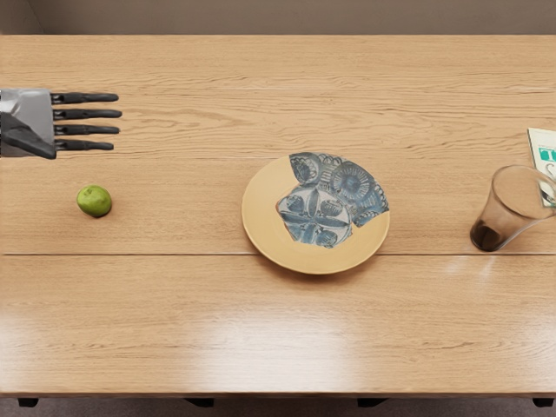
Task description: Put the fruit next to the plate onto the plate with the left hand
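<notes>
- The only writing you can see is at the right edge of the frame: a white card (544, 152) with green print, cut off by the picture's border and too small to read.
- Your fruit is a small round green lime (94, 201), smooth and glossy. It lies on the wooden table (261, 339) at the left of the frame, well apart from the plate.
- The plate (261, 228) sits near the centre. It is tan-yellow, with a blue ornamental pattern over its upper right part.
- A clear glass (512, 207) stands at the right, just below the card. Its base looks dark, but you cannot tell whether that is liquid.
- Your left hand (52, 122) is at the upper left, above the lime and not touching it. Its fingers are straight, side by side, pointing right and holding nothing.
</notes>
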Motion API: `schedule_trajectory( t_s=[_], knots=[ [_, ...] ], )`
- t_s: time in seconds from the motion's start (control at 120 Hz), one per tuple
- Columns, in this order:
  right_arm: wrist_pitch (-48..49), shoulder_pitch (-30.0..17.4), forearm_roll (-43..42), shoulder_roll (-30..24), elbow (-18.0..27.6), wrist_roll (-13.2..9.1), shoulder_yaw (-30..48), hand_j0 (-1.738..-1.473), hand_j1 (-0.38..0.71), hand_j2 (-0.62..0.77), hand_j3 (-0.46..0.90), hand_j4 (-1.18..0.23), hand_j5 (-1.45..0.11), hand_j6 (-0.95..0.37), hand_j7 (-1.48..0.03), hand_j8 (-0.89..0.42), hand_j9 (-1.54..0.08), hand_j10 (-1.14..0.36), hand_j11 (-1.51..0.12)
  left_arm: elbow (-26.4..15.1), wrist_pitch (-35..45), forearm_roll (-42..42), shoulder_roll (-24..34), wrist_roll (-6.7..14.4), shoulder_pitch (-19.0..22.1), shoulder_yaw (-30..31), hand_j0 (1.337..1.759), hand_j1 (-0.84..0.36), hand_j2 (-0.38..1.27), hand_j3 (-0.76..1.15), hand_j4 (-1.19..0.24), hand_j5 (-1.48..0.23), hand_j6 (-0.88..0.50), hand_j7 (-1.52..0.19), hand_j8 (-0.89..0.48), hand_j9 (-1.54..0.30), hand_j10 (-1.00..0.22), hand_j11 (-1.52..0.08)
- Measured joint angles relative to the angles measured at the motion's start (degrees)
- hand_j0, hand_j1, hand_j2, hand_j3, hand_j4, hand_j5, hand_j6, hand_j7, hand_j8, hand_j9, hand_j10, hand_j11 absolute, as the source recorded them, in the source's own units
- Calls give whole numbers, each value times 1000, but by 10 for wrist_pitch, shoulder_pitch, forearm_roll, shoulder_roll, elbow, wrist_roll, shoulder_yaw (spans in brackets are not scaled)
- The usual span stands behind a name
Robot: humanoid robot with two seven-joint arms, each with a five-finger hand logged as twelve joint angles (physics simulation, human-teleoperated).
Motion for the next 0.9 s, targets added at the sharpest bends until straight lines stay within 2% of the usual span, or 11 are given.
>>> schedule_trajectory(
  t_s=[0.333, 0.383, 0.433, 0.508, 0.583, 0.642, 0.708, 0.825, 0.9],
  knots=[
    [8, -1, -2, 0, 3, 1, -2, -1658, -349, 0, 0, 0, 0, 0, 0, 0, 0, 0, 0, -14, 0, 4, 31, 0, -2, -17, 1658, 338, 0, 0, -5, -10, -4, -10, -4, -11, -5, -11],
    [8, -1, -2, 0, 3, 0, -2, -1658, -349, 0, 0, 0, 0, 0, 0, 0, 0, 0, 0, -14, 0, 25, 29, 0, -9, -22, 1658, 338, 0, 0, -4, -10, -4, -10, -4, -11, -5, -11],
    [8, -1, -2, 0, 3, 1, -2, -1658, -349, 0, 0, 0, 0, 0, 0, 0, 0, 0, 0, -19, 0, 84, 13, 0, -27, -31, 1658, 338, 0, 0, -5, -10, -4, -11, -4, -11, -6, -11],
    [8, 0, -2, 0, 3, 1, -2, -1658, -349, 0, 0, 0, 0, 0, 0, 0, 0, 0, 0, -53, 0, 199, 13, 0, -49, -38, 1658, 338, 0, 0, -6, -11, -5, -11, -6, -11, -7, -11],
    [8, 0, -2, 0, 3, 0, -2, -1658, -349, 0, 0, 0, 0, 0, 0, 0, 0, 0, 0, -78, 0, 277, -9, 0, -50, -40, 1658, 338, 1, 0, -8, -11, -8, -12, -8, -12, -8, -12],
    [8, 1, -2, 0, 4, 0, -2, -1658, -349, 0, 0, 0, 0, 0, 0, 0, 0, 0, 0, -108, 11, 368, -33, 0, -49, -39, 1658, 337, 1, 0, -9, -12, -9, -12, -9, -12, -10, -12],
    [9, 1, -2, 0, 4, 0, -2, -1658, -349, 0, 0, 0, 0, 0, 0, 0, 0, 0, 0, -136, 41, 474, -33, 0, -49, -38, 1658, 336, 1, 0, -12, -14, -13, -14, -13, -14, -12, -14],
    [9, 2, -2, 0, 4, 0, -2, -1658, -349, 0, 0, 0, 0, 0, 0, 0, 0, 0, 0, -163, 96, 637, -35, 0, -40, -36, 1658, 326, 4, 0, -22, -25, -23, -25, -23, -25, -22, -25],
    [9, 3, -1, 0, 4, 0, -2, -1658, -349, 0, 0, 0, 0, 0, 0, 0, 0, 0, 0, -174, 126, 708, -61, 0, -30, -20, 1658, 316, 6, 0, -32, -37, -33, -37, -32, -37, -31, -37]
  ],
)
